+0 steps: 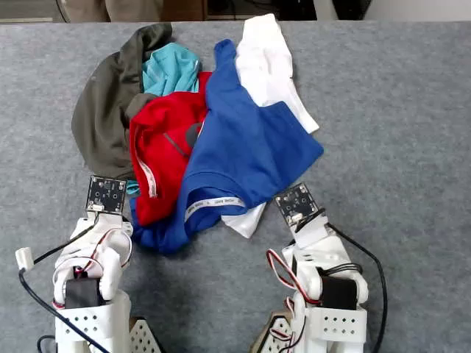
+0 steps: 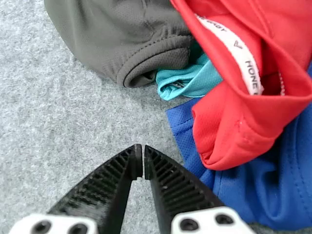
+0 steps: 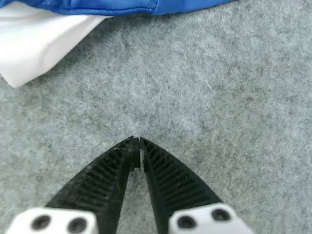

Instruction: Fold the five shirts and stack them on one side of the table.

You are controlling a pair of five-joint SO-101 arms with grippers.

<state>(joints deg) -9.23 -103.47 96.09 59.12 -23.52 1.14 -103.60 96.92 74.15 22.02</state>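
All five shirts lie tangled in one heap toward the far middle of the grey tabletop [image 1: 397, 110], so by the look of it the task is at its first step, with nothing spread out, folded or stacked. The blue shirt [image 1: 243, 154] lies on top and covers part of the red shirt [image 1: 158, 147] and the white shirt [image 1: 265, 59]. The olive shirt [image 1: 103, 118] curls round the heap's left edge, and the teal shirt [image 1: 169, 70] peeks out between it and the red one. The left tool [image 2: 143, 158] is pressed together and holds nothing, hanging over bare felt just beside the blue and red cloth. The right tool [image 3: 140, 146] is likewise closed and empty, over bare felt near a corner of the white shirt and the blue hem. The next move probably calls for both tools to spread and each take an edge of the blue shirt. They could then draw it clear of the heap onto open tabletop without dragging the red and white shirts along.
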